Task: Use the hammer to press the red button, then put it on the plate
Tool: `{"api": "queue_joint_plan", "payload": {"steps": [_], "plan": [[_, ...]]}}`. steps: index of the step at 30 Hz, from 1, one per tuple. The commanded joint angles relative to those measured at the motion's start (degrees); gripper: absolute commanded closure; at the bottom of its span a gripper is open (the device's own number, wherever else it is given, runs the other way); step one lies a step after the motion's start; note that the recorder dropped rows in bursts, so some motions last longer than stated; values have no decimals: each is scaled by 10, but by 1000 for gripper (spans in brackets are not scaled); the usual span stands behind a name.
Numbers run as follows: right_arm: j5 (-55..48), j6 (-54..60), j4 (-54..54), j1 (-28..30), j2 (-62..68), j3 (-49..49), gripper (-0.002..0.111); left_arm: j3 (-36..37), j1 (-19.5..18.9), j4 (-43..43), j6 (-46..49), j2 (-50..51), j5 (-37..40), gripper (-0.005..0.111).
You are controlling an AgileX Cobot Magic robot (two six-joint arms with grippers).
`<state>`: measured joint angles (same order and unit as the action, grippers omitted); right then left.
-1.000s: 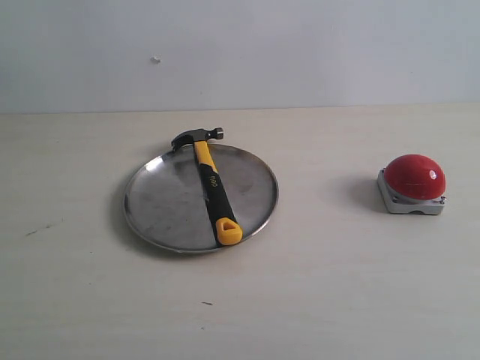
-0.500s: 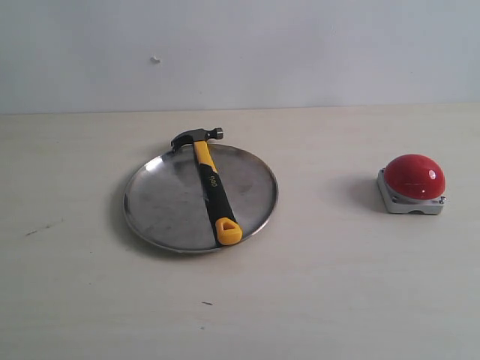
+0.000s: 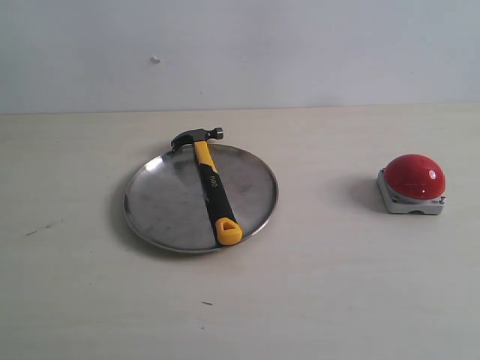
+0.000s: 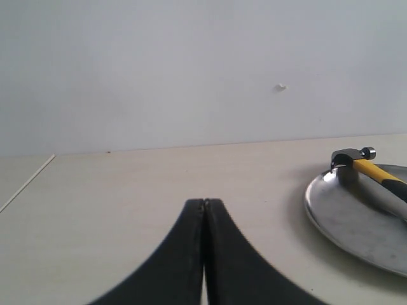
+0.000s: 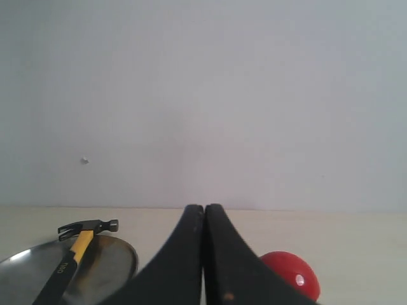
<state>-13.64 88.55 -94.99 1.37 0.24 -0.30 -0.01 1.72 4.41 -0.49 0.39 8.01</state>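
Black fingers are pressing together on both wrist feeds. I am watching the left end effector (image 4: 205,203) sitting closed tip to tip and gripping nothing. The right end effector (image 5: 204,207) is sitting the same way, closed and gripping nothing.

Moving outward, the pale desk (image 3: 315,300) is stretching across the foreground, showing a few small dark marks. Beyond that, left of centre, the silver plate (image 3: 161,199) is carrying the hammer (image 3: 212,185). I am seeing the hammer lying flat across the plate, with its yellow handle end resting at the near rim and its dark head reaching just past the far rim.

Well apart to the right, the red button (image 3: 415,176) is sitting on its grey base on the desk, touching nothing else. Farthest back, a plain pale wall (image 3: 300,52) is closing off the scene.
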Motion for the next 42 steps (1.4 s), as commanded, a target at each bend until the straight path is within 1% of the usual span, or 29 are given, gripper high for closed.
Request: {"api": "queue_joint_plan", "payload": {"steps": [1,19,20,21,23,28,29,31,33,35,42], "plan": [[-3,-3,5,13,-2,3,108,0,0,-6,1,-4,0,107],[5,12,20,13,-2,3,108,0,0,-6,1,-4,0,107],[5,-2,47,13,-2,3,108,0,0,-6,1,-4,0,107],[5,-46,95,13,-2,3,108,0,0,-6,1,-4,0,107],[28,-187,228,13,-2,3,108,0,0,-6,1,-4,0,107],[73,-711,730,13,-2,3,108,0,0,-6,1,-4,0,107],[76,-790,813,13,-2,3,108,0,0,-6,1,-4,0,107],[76,-890,928,13,-2,3,108,0,0,-6,1,-4,0,107],[77,-925,971,13,-2,3,108,0,0,-6,1,-4,0,107],[82,-931,987,13,-2,3,108,0,0,-6,1,-4,0,107],[129,-932,992,13,-2,3,108,0,0,-6,1,-4,0,107]]}}
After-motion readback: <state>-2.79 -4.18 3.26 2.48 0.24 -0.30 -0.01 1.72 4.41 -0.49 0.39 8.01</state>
